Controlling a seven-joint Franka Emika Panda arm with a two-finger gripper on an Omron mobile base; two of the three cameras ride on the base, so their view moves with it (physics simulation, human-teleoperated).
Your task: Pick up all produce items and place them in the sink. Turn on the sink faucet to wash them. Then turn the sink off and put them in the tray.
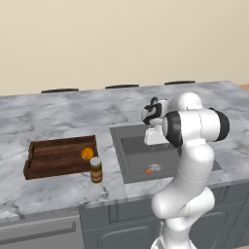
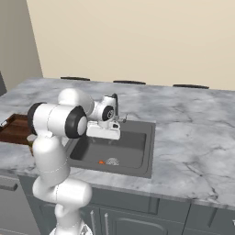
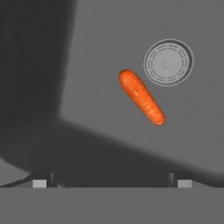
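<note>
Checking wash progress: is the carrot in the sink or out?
In: the carrot lies on the sink floor beside the drain.

Carrot [image 3: 142,97] lies beside sink [image 1: 127,146] drain; orange fruit [image 1: 87,153] in tray [image 1: 48,168].

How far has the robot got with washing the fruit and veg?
The round orange fruit already sits in the wooden tray. The carrot lies in the sink beside the drain, with the open gripper above it. Left to do: lift the carrot out and put it in the tray.
</note>
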